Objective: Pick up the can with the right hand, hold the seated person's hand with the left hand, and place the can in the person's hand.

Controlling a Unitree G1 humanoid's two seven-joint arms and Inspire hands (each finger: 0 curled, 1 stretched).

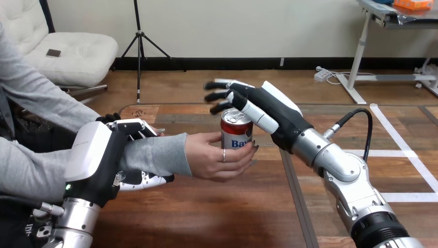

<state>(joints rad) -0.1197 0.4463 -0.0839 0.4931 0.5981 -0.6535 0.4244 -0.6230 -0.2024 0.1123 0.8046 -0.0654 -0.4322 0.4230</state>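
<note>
A red, white and blue can (236,129) stands upright in the person's hand (217,157), whose fingers curl round its lower part above the table. My right hand (258,106) hovers just over and behind the can's top, fingers straight and spread, not gripping it. My left hand (121,155) is curled round the person's forearm (155,154) in its grey sleeve, fingers over the top and thumb underneath.
The wooden table (206,212) stretches beneath both arms, with a dark seam (297,201) running front to back under my right forearm. The person's other arm (31,170) lies at the left edge.
</note>
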